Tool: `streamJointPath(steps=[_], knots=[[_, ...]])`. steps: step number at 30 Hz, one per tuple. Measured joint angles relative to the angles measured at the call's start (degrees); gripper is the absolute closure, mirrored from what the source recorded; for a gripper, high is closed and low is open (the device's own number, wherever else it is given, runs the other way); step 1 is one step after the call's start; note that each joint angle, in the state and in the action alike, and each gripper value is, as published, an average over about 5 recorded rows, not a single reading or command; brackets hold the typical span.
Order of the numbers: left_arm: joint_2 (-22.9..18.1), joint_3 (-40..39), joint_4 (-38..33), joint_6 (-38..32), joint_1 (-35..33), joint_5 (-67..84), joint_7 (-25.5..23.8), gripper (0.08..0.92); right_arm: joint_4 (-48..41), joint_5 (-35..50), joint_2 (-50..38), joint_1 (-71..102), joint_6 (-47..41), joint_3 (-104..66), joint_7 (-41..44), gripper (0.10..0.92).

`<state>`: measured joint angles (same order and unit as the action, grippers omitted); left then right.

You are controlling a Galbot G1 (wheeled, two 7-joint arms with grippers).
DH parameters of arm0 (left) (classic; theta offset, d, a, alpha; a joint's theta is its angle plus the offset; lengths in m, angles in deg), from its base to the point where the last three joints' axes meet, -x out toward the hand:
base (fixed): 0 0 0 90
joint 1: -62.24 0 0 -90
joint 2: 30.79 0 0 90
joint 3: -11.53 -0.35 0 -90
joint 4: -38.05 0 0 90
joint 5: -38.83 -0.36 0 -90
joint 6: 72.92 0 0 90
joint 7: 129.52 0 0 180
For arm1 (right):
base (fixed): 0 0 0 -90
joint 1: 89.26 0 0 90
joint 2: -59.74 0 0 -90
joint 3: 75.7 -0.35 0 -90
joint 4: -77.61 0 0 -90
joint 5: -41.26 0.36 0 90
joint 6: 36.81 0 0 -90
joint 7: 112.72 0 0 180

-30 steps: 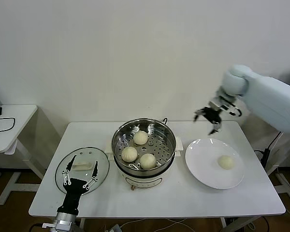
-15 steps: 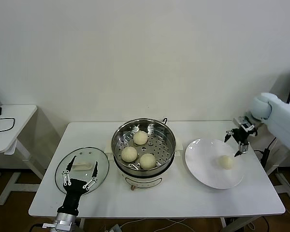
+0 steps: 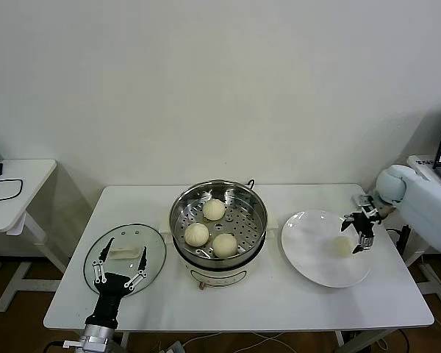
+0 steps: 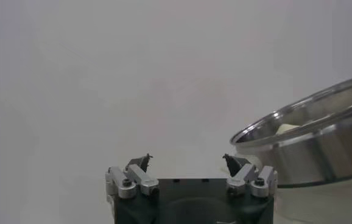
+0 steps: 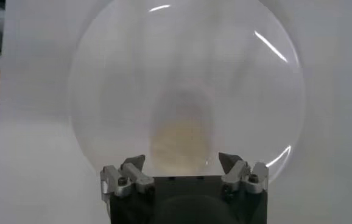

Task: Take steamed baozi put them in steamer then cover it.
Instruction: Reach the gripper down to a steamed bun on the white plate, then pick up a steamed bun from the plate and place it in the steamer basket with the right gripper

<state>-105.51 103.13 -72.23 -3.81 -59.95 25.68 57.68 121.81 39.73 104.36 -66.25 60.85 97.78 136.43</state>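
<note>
right gripper: black two-finger right gripper [image 3: 358, 234] spread wide, holding nothing, low over the plate's right half, straddling the last bun
gripper-to-bun: small round cream-white steamed bun [image 3: 342, 246] sits just inboard of and under the fingertips; right wrist view puts the bun [image 5: 179, 143] centred between the open jaws, just ahead of them
contact: cannot tell if the fingers touch the bun yet
bun axis: round, no long axis, so any closing direction should do
plate: flat round white plate [image 3: 309, 254] on the white table [image 3: 279, 301], to the right of the steamer
steamer: round shiny stainless-steel steamer basket [image 3: 184, 207] on a white cooker base, three buns already on its perforated floor, well to the left of the right gripper
nearer arm: right, by far
left gripper: black two-finger left gripper [image 3: 120, 272] spread, empty, parked at the table's front-left edge over the lid
lid: round clear glass lid [image 3: 156, 254] with white handle, flat on the table left of the steamer, not yet on it
next (judgement): close on the bun, lift, carry left to the steamer's free spot
</note>
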Motion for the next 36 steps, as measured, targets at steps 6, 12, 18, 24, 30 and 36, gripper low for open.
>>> streamJointPath(steps=[6,12,18,24,30,36], knots=[[0.05,0.17,0.25,-0.14,0.0,0.04,0.01,0.177,-1.57,-0.74,1.36,1.31,-0.16,-0.86,-0.63,0.203],[0.03,0.19,0.36,-0.17,0.07,0.08,0.03,0.177,-2.51,-1.25,2.07,1.79,-0.26,-1.35,-1.15,0.249],[-0.03,0.14,0.36,-0.17,0.13,0.09,0.05,0.177,-2.61,-1.5,2.09,2.13,-0.3,-1.54,-1.28,0.34],[0.06,0.04,0.36,-0.17,0.19,0.1,0.05,0.177,-1.65,-1.11,1.39,1.17,-0.63,-0.86,-0.7,0.374],[0.15,-0.33,0.29,-0.09,0.47,0.09,0.05,0.177,1.66,1.02,0.81,-3.28,-1.76,1.88,1.85,0.39],[0.13,-0.64,0.16,0.06,0.51,-0.03,0.06,0.177,7.22,7.19,1.75,-12.34,-4.5,8.57,5.65,0.397]])
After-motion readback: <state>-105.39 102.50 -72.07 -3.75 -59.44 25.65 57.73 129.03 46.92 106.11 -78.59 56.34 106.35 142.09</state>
